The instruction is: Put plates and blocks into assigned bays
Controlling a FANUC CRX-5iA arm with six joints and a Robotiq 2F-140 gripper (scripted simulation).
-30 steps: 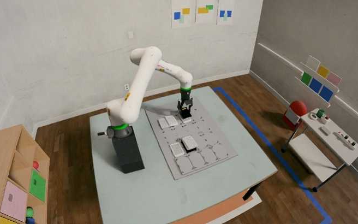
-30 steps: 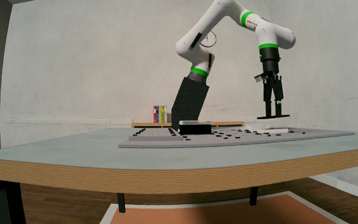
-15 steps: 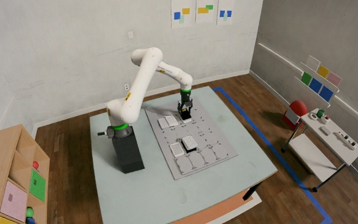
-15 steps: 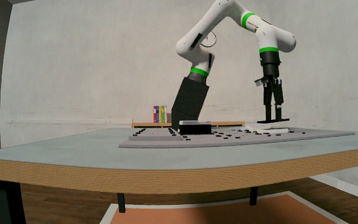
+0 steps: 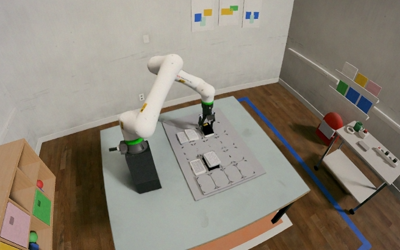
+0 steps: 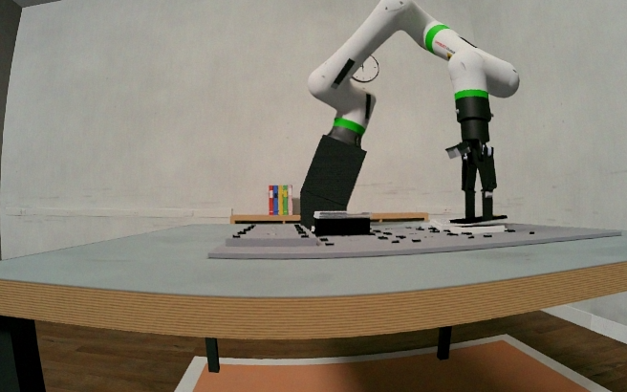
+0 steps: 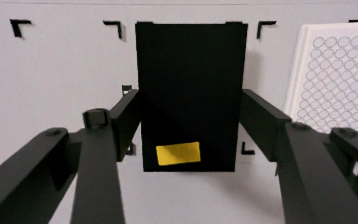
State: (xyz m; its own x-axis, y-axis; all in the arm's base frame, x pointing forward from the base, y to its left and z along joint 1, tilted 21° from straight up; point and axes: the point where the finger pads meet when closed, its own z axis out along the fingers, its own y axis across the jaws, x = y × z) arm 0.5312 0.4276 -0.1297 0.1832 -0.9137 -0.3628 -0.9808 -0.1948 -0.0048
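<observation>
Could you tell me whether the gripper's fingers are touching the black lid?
Touching. In the wrist view both fingers press against the long sides of the black lid, with no gap visible on either side.

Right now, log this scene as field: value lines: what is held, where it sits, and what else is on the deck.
held: black lid with a yellow label, jaws shut on its long sides
height: low over a white plate; cannot tell whether it is seated
neighbour: white round-well plate beside the lid, not touching it
elsewhere on the grey deck: white-topped black block, with a flat white plate beside it
</observation>
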